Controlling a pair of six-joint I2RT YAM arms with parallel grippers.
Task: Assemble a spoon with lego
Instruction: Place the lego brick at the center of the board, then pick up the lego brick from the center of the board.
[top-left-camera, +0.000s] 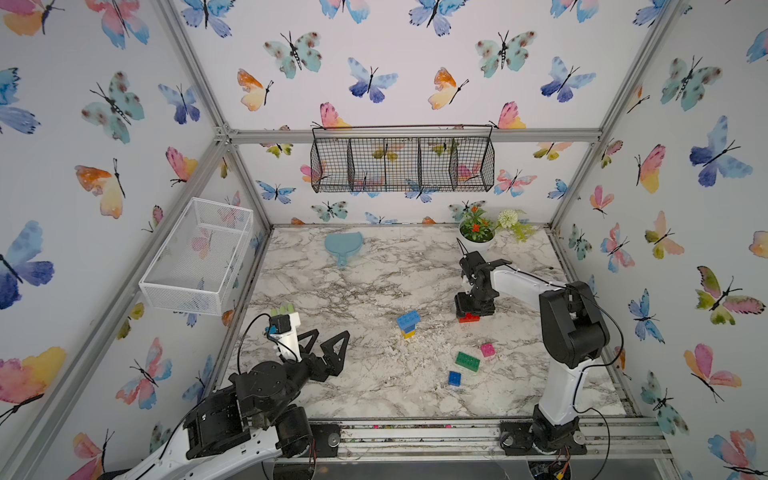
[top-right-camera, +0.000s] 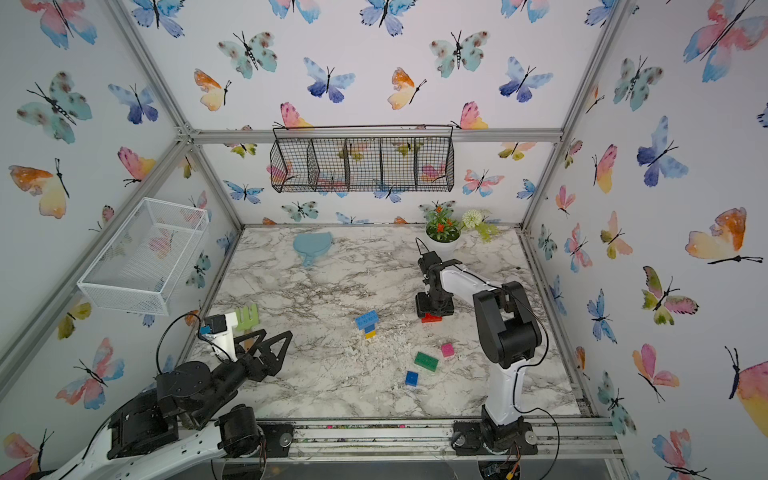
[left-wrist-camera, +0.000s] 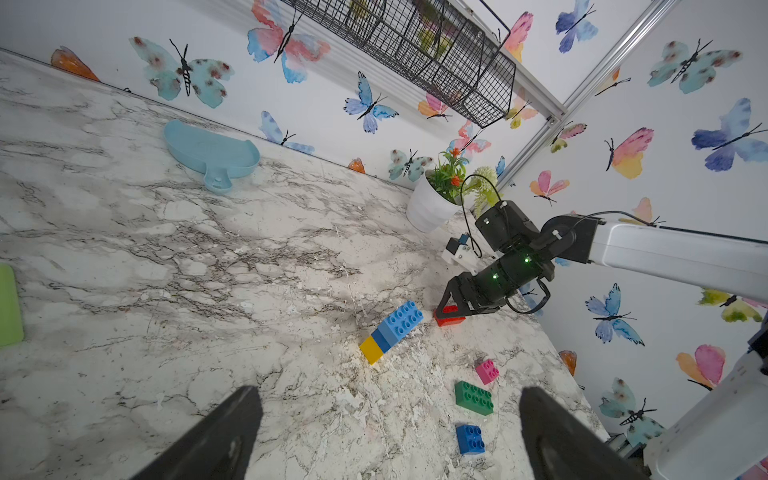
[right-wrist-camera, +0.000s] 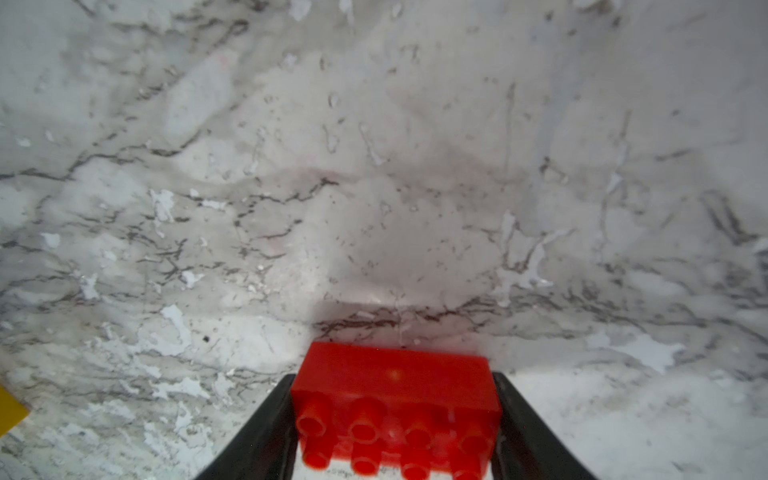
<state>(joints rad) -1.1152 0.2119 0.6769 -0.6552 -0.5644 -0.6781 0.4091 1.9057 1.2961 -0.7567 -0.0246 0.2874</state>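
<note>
My right gripper (top-left-camera: 471, 312) is shut on the long red lego brick (right-wrist-camera: 395, 386), one finger on each short end, studs facing the wrist camera. The brick (left-wrist-camera: 449, 316) hangs at or just above the marble table (top-left-camera: 374, 282). Left of it the spoon (top-left-camera: 408, 324) lies on its side as three joined bricks: yellow, blue and long light-blue. Loose lego lies nearer the front: a pink brick (top-left-camera: 488, 350), a long green brick (top-left-camera: 467, 360) and a blue brick (top-left-camera: 454, 378). My left gripper (top-left-camera: 331, 334) stands open and holds nothing at the front left, well apart from the bricks.
A pale-teal paddle (top-left-camera: 343, 246) lies at the back, a white flower pot (top-left-camera: 477, 243) at the back right. A pale green pronged utensil (top-right-camera: 247, 318) sits behind my left wrist. A white mesh basket (top-left-camera: 199, 257) hangs on the left wall and a black wire basket (top-left-camera: 401, 162) on the back wall.
</note>
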